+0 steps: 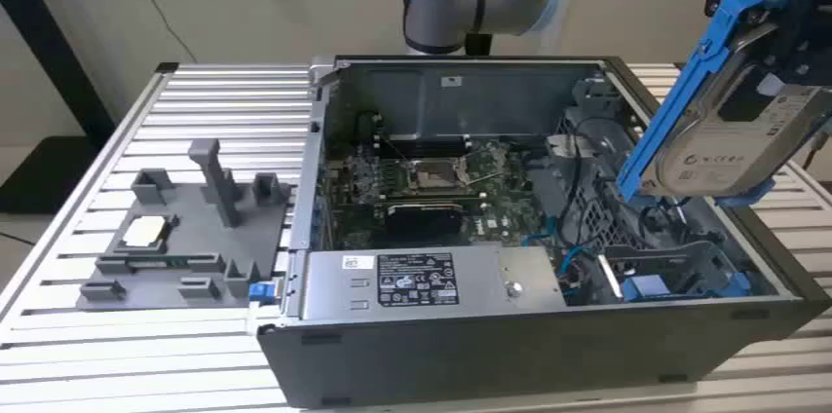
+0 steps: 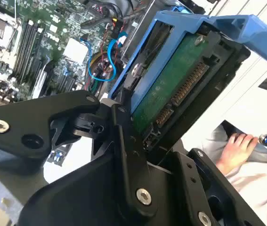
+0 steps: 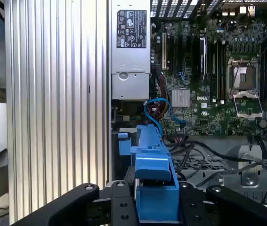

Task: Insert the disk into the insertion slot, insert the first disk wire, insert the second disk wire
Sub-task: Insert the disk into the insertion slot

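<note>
We found the gripper (image 3: 157,205) clamped on the disk (image 1: 735,135), held tilted in the air above the insertion slot (image 1: 669,272) (well clear of it) — and we judged that a skewed descent could jam its blue frame or snag the loose cables (image 3: 190,147) nearby.

The exterior view looks steeply down on the open case (image 1: 520,355); both wrist views peer close past the disk (image 2: 171,89) at the motherboard (image 3: 208,113).

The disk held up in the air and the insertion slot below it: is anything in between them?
In the exterior view, open air and a few dark cables lie between the tilted disk and the insertion slot.
</note>
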`<state>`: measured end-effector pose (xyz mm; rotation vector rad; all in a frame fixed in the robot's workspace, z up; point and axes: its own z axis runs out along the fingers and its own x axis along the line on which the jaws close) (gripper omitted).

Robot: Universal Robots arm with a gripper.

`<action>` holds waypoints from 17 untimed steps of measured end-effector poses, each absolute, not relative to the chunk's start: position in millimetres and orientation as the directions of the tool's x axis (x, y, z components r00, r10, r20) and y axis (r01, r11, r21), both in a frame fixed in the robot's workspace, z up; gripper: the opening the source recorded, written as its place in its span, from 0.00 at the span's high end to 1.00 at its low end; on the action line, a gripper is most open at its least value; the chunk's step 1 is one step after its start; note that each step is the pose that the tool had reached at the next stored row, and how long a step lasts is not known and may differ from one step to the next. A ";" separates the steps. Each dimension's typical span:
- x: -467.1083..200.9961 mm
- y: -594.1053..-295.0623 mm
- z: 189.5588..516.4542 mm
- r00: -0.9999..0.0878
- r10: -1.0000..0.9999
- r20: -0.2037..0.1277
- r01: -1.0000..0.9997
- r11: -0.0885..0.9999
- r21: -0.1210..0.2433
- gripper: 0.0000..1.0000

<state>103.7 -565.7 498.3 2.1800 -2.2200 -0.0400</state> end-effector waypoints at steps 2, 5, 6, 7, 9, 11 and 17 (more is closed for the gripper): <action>103.7 -565.7 498.3 -0.018 -1.000 0.003 -0.999 0.018 0.039 0.67; 103.7 -565.7 498.3 -0.018 -1.000 0.003 -0.999 0.018 0.039 0.67; 103.7 -565.7 498.3 -0.018 -1.000 0.003 -0.999 0.018 0.039 0.67; 103.7 -565.7 498.3 -0.018 -1.000 0.003 -0.999 0.018 0.039 0.67; 103.7 -565.7 498.3 -0.018 -1.000 0.003 -0.999 0.018 0.039 0.67; 103.7 -565.7 498.3 -0.018 -1.000 0.003 -0.999 0.018 0.039 0.67; 107.0 -565.8 492.5 -0.018 -1.000 0.003 -0.999 0.018 0.039 0.67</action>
